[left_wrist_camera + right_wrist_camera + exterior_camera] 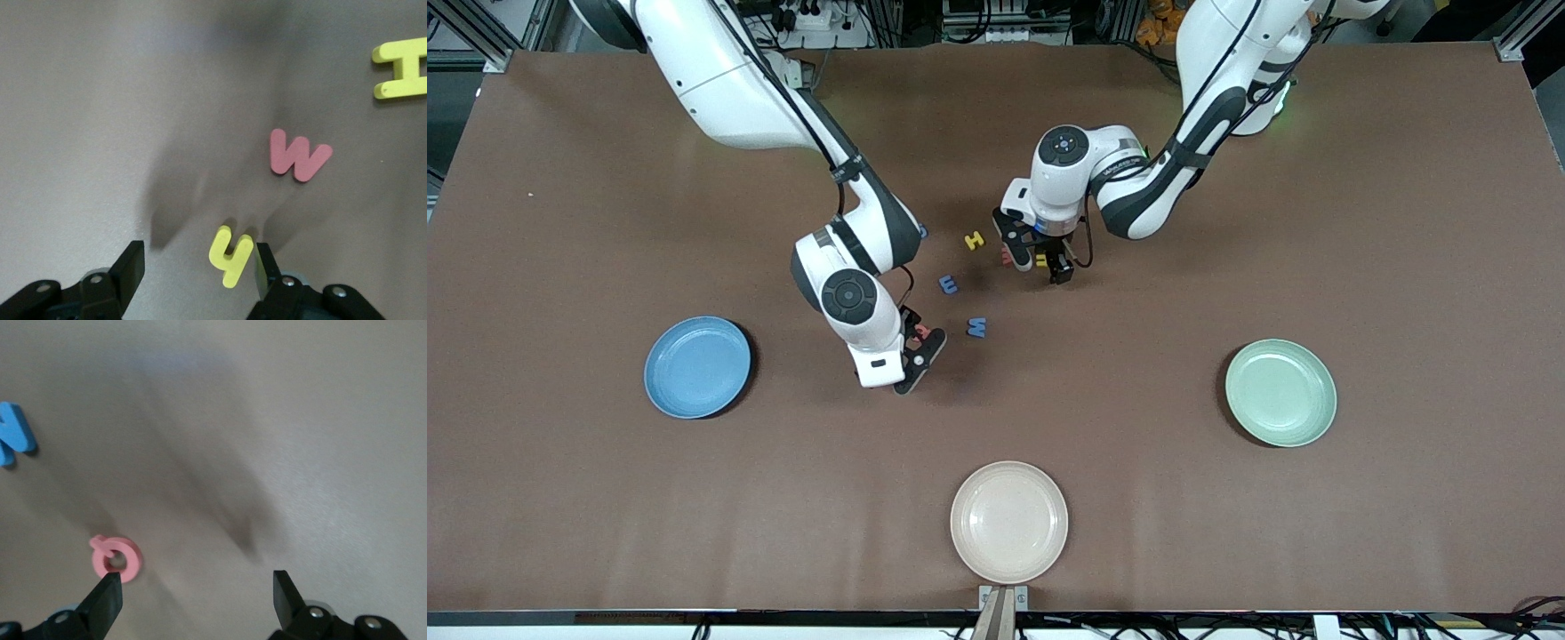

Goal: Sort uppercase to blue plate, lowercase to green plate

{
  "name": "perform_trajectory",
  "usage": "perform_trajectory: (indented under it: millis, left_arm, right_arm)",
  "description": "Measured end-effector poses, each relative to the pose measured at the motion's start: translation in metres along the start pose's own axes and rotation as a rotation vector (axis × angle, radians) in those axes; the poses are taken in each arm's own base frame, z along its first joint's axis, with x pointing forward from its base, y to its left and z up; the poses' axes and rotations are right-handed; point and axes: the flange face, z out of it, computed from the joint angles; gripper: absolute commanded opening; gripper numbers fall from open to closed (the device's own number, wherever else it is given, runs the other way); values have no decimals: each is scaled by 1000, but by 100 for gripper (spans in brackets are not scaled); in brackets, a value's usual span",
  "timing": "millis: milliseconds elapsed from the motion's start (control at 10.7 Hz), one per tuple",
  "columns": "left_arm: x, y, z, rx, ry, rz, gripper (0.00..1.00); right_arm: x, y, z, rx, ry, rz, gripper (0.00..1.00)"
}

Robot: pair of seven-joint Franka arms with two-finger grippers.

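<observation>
I had both arms reaching in over the middle of the brown counter (pixel 1227 533), where the loose letters lay.

My left hand (pixel 200 267) was low over the small yellow h (pixel 230 256), its fingers spread, with the h just inside one fingertip (pixel 265 267) and not gripped. The small red w (pixel 298 155) lay near the h, and the yellow capital H (pixel 403 68) lay past the w; in the front view the H (pixel 974 240) was just beside the left hand, toward the right arm's end of the counter.

My right hand (pixel 197 593) was wide open over the red Q (pixel 116 560), which lay flat on the counter close to one fingertip (pixel 107 600), untouched. A blue W (pixel 977 327) sat just beside that hand, and a blue capital E lay between the W and the H. I could only see an edge of another blue letter (pixel 923 232) past the right arm's wrist.

The blue plate (pixel 697 367) sat toward the right arm's end of the counter and the green plate (pixel 1280 392) toward the left arm's end, both well apart from the letters and holding nothing. A cream plate (pixel 1008 522) sat nearer the front camera than the letters.
</observation>
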Motion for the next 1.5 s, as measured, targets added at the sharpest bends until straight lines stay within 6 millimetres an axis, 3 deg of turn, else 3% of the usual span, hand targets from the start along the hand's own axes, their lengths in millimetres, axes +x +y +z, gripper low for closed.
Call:
perform_trajectory:
  millis: [282, 376, 469, 657, 751, 1033, 1127, 1221, 1408, 1502]
  left_arm:
    - [1, 7, 6, -16, 6, 7, 72]
    - [1, 10, 7, -19, 7, 8, 66]
    - [1, 11, 8, -22, 8, 8, 57]
    - [2, 13, 9, -26, 12, 9, 13]
    - [3, 13, 6, -25, 17, 10, 0]
    - [3, 12, 4, -23, 21, 2, 0]
    - [1, 3, 4, -20, 23, -14, 0]
    - [-4, -21, 1, -12, 27, -56, 0]
    - [-27, -99, -18, 3, 58, -192, 0]
    - [-47, -144, -32, 6, 82, -276, 0]
  right_arm:
    - [4, -7, 8, -7, 15, -10, 100]
    - [3, -3, 12, -12, 24, -5, 100]
    - [2, 0, 16, -16, 33, 0, 100]
    - [1, 6, 19, -20, 40, 8, 100]
    - [-2, 12, 18, -21, 42, 17, 100]
    - [-9, 26, 19, -21, 42, 39, 100]
    - [-12, 31, 19, -21, 42, 46, 100]
    - [-17, 40, 19, -22, 42, 61, 100]
    - [-20, 45, 20, -19, 42, 69, 100]
    - [-14, 34, 21, -12, 35, 61, 100]
